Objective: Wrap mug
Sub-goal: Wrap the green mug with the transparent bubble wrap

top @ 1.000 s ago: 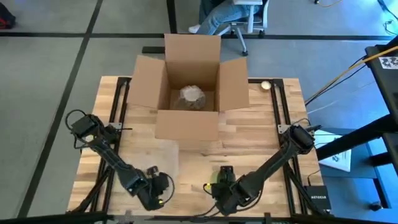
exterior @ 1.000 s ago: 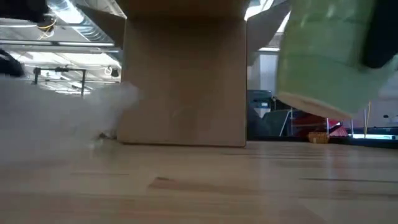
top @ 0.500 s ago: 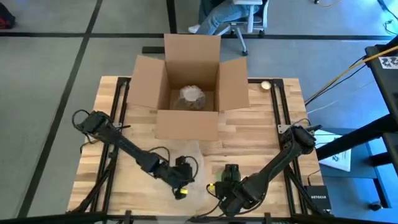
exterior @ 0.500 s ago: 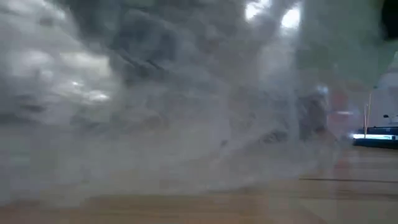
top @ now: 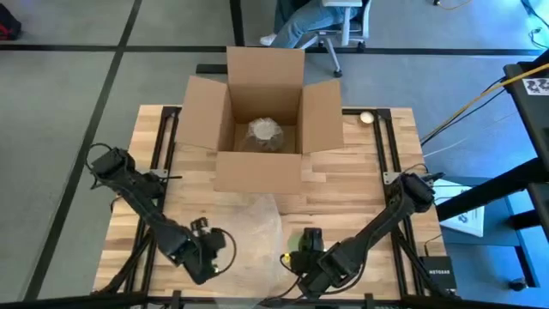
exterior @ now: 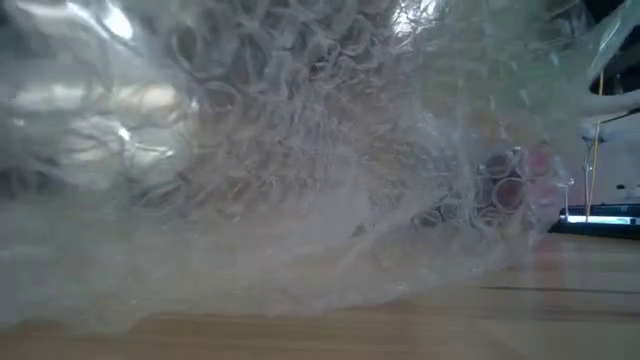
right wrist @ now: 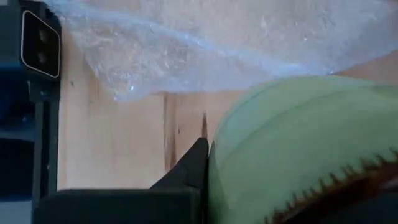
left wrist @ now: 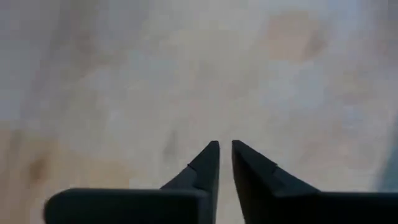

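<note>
I see right gripper [top: 302, 251] at table's [top: 352, 184] near edge — clamped on green mug [right wrist: 298, 149], held just beside bubble-wrap sheet [top: 253, 227]. Left gripper [left wrist: 225, 155] on sheet's other side, fingers nearly together, nothing between. Open cardboard box [top: 262, 120] behind — wrapped bundle [top: 266, 133] inside.

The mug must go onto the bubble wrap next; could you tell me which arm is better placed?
Right: its gripper already holds the green mug beside the bubble wrap.
</note>
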Robot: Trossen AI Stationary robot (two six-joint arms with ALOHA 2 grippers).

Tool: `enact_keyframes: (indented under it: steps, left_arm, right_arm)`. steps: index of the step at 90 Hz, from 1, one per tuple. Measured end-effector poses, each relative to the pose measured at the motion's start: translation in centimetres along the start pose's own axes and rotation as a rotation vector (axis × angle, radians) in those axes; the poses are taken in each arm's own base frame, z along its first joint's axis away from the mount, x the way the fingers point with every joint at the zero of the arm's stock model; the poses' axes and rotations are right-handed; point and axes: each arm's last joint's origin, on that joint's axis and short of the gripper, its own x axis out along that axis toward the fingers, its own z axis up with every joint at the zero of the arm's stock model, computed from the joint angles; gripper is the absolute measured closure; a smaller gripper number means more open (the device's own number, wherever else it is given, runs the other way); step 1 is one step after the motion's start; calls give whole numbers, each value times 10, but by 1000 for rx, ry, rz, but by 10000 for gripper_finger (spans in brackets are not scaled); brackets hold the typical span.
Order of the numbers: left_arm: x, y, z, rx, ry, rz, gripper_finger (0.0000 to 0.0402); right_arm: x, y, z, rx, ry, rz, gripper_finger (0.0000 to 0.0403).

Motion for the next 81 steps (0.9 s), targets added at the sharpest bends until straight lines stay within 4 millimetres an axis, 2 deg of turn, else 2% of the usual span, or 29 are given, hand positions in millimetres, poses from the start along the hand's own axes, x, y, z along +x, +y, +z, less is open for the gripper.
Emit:
enact_keyframes:
  steps: [10,28,37,47,57,67,71,74,81]
  left_arm:
    - [6,11,-7,-41,36,86,313]
    - [28,21,-21,-86,77,89,238]
    - [43,26,-31,-99,90,61,216]
    - [57,31,-39,-105,58,14,208]
    - [64,36,-45,-104,49,8,238]
    - [61,32,-46,-100,57,-8,324]
    - [55,29,-44,-95,65,-17,366]
    - [50,27,-43,-89,70,-15,382]
    - [29,20,-36,-81,75,-47,391]
  right_arm:
    - [0,0,0,1,-6,-6,386]
    - [2,2,2,10,-23,7,386]
    - [3,3,1,7,-21,4,386]
    - [4,3,1,6,-20,3,386]
    - [4,3,1,6,-21,4,386]
    - [4,3,1,5,-20,3,386]
    - [4,3,1,5,-22,0,386]
    - [4,3,1,4,-24,-5,386]
    - [4,2,1,4,-27,-10,386]
